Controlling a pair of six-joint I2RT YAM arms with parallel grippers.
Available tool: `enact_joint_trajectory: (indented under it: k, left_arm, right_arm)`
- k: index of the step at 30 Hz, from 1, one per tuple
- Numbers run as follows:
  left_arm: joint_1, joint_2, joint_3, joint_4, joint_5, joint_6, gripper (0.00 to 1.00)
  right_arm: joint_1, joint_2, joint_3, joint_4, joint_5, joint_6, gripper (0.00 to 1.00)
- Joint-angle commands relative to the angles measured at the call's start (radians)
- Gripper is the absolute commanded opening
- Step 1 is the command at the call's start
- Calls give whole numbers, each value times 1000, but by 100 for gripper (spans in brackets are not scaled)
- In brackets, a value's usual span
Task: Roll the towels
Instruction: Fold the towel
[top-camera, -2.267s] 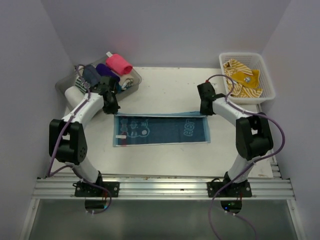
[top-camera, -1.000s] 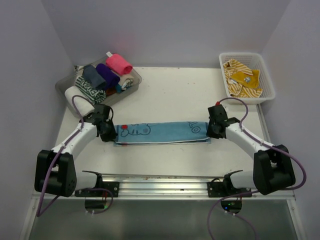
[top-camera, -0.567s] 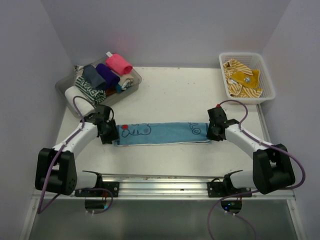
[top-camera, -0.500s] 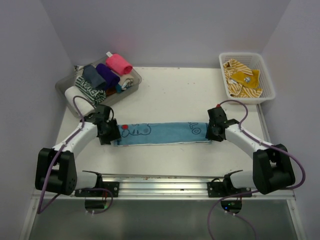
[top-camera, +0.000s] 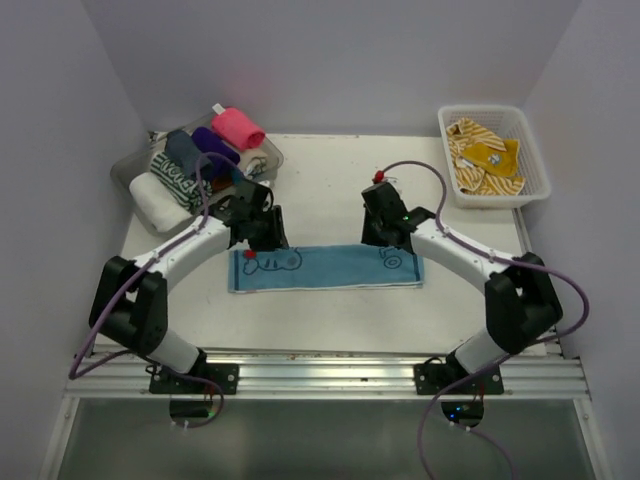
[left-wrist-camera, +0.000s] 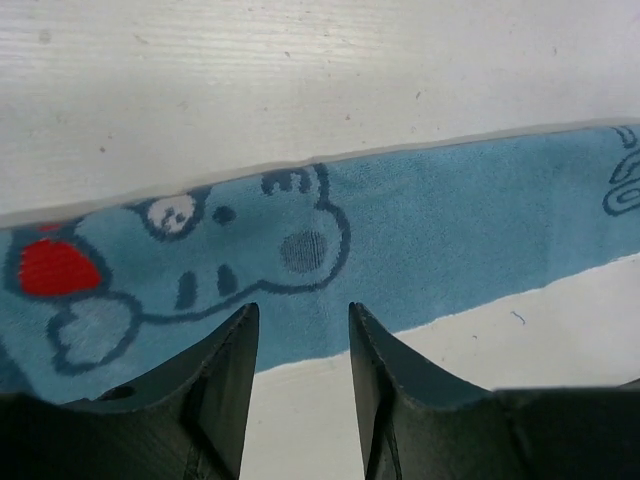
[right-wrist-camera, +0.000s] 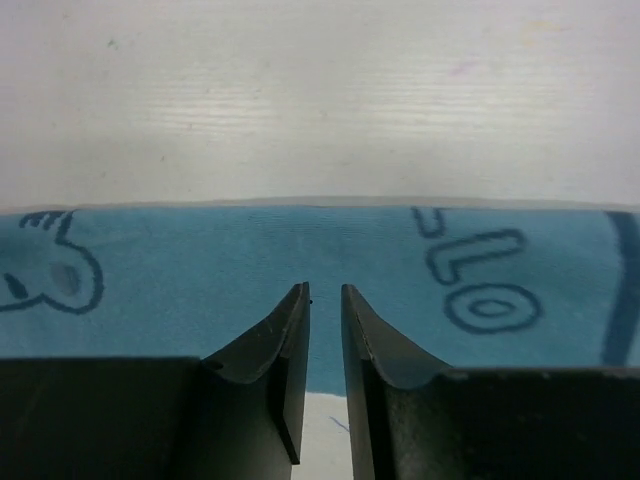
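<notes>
Far left: tray (top-camera: 274, 158) w/ rolled towels, pink one (top-camera: 238, 128) on top. My left claw (left-wrist-camera: 300, 315) hangs over the blue towel's (top-camera: 325, 268) left end, near its far edge, fingers apart, holding nothing. The towel lies flat on the table (top-camera: 330, 190) as a long narrow strip, so fold looks done, roll not begun. My right claw (right-wrist-camera: 325, 290) is over its right part, nearly closed, just a slit, also empty. Far right, the basket (top-camera: 480, 108) holds yellow striped towels (top-camera: 485, 155), not yet rolled. Next, I reckon: pinch one short end, curl it over, roll along the strip, keep edges square.
</notes>
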Motion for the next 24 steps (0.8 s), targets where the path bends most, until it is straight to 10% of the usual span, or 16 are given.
enact_joint_trajectory:
  k: [1, 11, 24]
  left_arm:
    - [6, 84, 44, 152, 95, -29, 45]
    - [42, 307, 110, 97, 39, 46, 42]
    - [126, 221, 95, 28, -2, 117, 42]
  right_arm:
    - [16, 165, 86, 73, -141, 44, 22]
    - [-14, 313, 128, 59, -111, 29, 22]
    - [-235, 109, -94, 75, -114, -23, 23]
